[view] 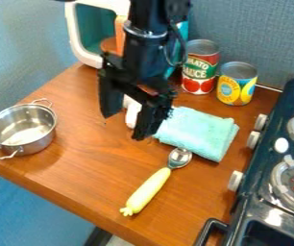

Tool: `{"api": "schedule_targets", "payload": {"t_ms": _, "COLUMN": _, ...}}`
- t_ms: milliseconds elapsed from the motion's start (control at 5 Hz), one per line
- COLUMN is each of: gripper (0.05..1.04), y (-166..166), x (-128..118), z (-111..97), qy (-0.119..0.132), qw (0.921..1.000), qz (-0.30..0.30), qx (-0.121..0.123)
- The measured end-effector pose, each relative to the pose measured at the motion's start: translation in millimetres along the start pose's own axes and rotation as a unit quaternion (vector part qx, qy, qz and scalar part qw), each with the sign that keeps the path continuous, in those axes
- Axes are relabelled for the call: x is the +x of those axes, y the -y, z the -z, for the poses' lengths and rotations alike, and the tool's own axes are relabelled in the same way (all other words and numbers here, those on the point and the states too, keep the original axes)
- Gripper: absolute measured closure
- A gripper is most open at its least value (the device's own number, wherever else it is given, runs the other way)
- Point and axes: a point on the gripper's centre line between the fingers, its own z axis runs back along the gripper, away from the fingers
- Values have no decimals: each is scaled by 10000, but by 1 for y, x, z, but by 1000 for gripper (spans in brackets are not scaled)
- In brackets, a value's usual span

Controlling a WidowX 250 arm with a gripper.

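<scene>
So the black claw (123,127) is hanging over the wooden table (89,166) with its fingers spread well apart, nothing pinched between them that I can see. Nearest thing is the folded teal cloth (198,132), toward the table's back edge, in front of the tomato sauce can (201,67) and the pineapple can (237,83) (can't tell if a fingertip touches it).

Cloth should be light and floppy, no slip worries—I'd pinch a folded edge, since a shallow grab might only lift the top layer. Yellow-handled spoon (148,188) lies toward the front edge, metal pot (23,127) by the left corner.
</scene>
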Motion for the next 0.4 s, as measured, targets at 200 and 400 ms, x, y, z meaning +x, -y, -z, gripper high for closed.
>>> {"api": "schedule_targets", "payload": {"t_ms": 200, "gripper": 83, "y": 1, "x": 8, "z": 3, "qy": 278, "qw": 9983, "qz": 505, "qx": 44}}
{"api": "schedule_targets", "payload": {"t_ms": 400, "gripper": 83, "y": 10, "x": 7, "z": 2, "qy": 191, "qw": 9956, "qz": 863, "qx": -306}}
